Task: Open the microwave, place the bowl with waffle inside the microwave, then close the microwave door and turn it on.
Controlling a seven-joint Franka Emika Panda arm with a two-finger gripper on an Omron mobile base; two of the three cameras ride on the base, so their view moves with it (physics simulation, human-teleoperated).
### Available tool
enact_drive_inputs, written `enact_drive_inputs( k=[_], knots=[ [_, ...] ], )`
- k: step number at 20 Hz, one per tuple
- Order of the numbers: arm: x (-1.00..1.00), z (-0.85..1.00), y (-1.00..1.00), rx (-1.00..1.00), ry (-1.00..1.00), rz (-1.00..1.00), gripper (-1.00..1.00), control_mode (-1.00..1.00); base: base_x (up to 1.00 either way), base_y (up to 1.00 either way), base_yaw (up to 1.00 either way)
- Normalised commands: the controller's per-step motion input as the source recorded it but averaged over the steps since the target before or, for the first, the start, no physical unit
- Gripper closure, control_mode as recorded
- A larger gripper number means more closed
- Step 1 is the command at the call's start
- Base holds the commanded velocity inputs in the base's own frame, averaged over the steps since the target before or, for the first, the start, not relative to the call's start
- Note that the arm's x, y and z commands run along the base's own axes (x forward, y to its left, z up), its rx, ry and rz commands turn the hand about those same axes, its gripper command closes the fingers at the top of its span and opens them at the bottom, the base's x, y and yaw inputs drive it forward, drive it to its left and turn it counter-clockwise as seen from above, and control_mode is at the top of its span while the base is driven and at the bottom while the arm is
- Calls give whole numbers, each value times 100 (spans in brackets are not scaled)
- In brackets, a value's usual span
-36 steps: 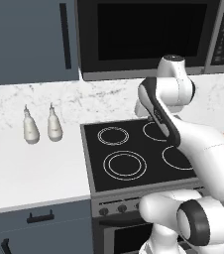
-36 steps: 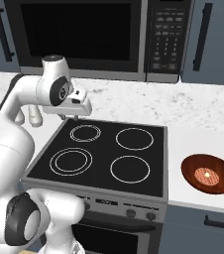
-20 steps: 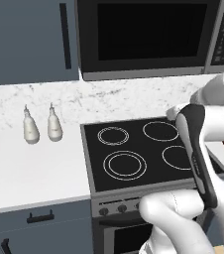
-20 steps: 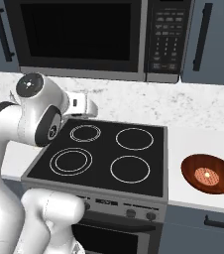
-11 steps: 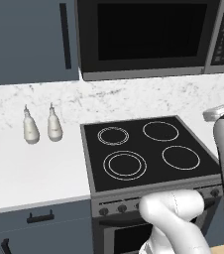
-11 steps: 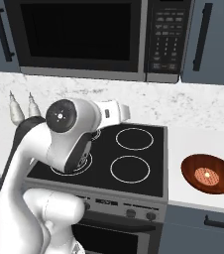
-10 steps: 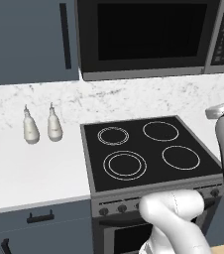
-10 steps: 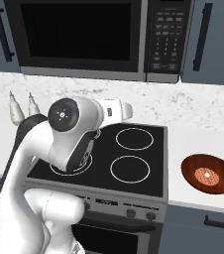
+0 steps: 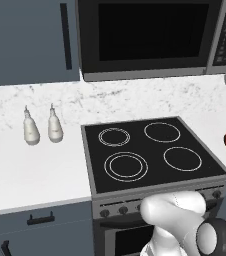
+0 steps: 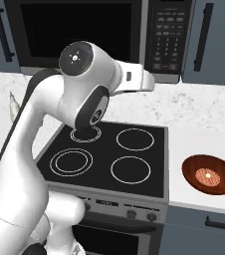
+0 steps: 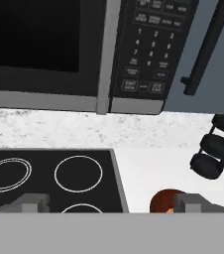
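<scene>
While you watch, your arm has swung away from the left side of the stovetop (image 10: 109, 154) and over to the right, so the hand now looks at the microwave (image 11: 84, 54) and its button panel (image 11: 151, 47). That tells me you are lining up to open the microwave door (image 9: 147, 37), which is shut. Nothing else has moved.

Your claw (image 11: 109, 203) shows two small grey tips set wide apart, with nothing held between them.

The bowl (image 10: 210, 175) sits on the white counter (image 10: 199, 144) just right of the stovetop. It is round, shiny and reddish brown, with a small pale waffle (image 10: 207, 176) inside. The microwave is a big black box with silver edges and dark, smooth glass. The wall behind the counter looks like speckled stone.
</scene>
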Motion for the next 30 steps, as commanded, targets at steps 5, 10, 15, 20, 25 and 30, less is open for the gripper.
enact_drive_inputs(
  k=[5, 10, 15, 20, 25, 30],
  knots=[
    [57, 29, -19, 15, -1, 3, -100, -100, 0, 0, 0],
    [66, 8, 0, 6, 4, 3, -100, -100, 0, 0, 0],
    [28, 0, 0, 0, 1, 0, -100, -100, 0, 0, 0],
    [77, -2, 0, 0, 0, 0, -100, -100, 0, 0, 0],
    [58, -1, -3, 0, -12, 0, -100, -100, 0, 0, 0],
    [42, -1, 0, 0, -34, 1, -100, -100, 0, 0, 0]
  ],
)
